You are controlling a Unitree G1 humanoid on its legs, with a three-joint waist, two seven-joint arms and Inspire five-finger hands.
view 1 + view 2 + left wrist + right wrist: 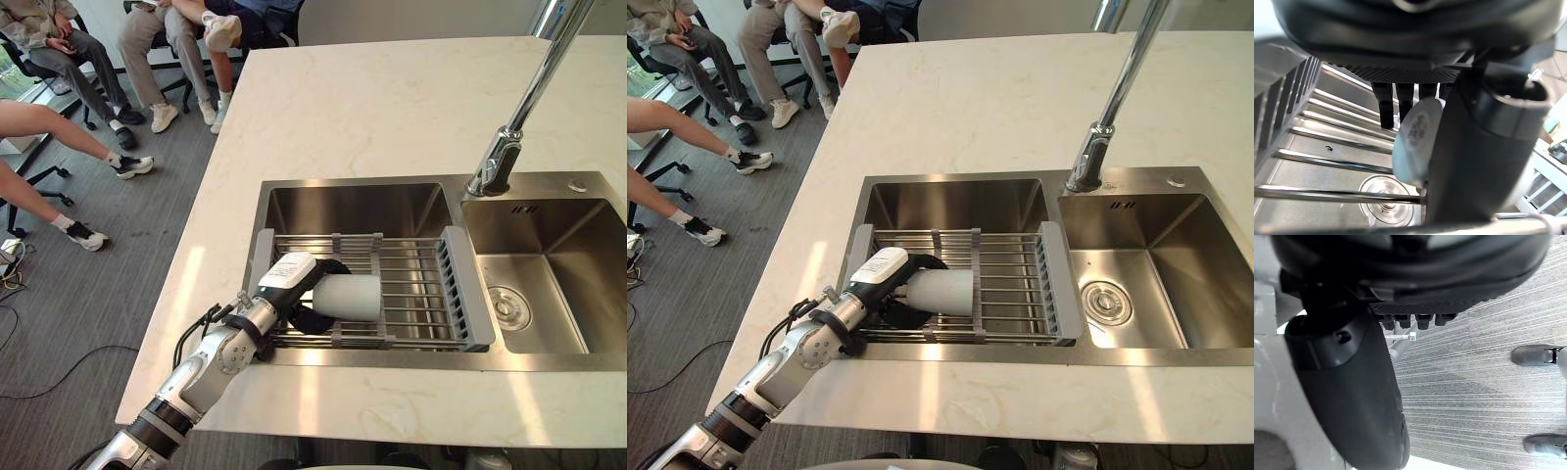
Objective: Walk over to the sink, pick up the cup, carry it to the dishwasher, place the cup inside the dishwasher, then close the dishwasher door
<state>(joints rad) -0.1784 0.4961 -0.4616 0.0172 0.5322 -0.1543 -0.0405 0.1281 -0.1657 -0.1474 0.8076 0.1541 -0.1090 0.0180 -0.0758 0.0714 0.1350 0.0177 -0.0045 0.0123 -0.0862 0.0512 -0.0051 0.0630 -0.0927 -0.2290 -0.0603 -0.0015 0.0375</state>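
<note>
- The left robot hand (290, 277) reaches from the lower left of the frame into the left basin of the sink (353, 208).
- It is closing on the cup (350, 297). Dark fingers wrap over and under the cup's left end, and a white cover sits on top of the hand.
- The cup is pale grey and lies on its side across the wire rack (462, 286), in the rack's left half, with its free end pointing toward the centre of the frame.
- In the left wrist view, the cup's round end (1415, 142) sits between the fingers (1385, 105) and the thick dark thumb (1484, 147). The rack bars and the basin's drain (1383, 203) show below it.
- The rack spans the left basin, with grey end walls resting on the basin's edges.
- The right basin (563, 235) is at centre right, with its drain (509, 306) near the middle.
- The faucet (529, 98) rises behind the divider toward the upper right.
- The pale marbled surface (372, 108) surrounds the sink.
- Seated people's legs and shoes (132, 164) are at the upper left, over grey carpeted floor (108, 284).
- The right robot hand (1352, 382) hangs above the carpet, with two dark shoes (1533, 355) at the right edge of that view. Its fingers are apart.
</note>
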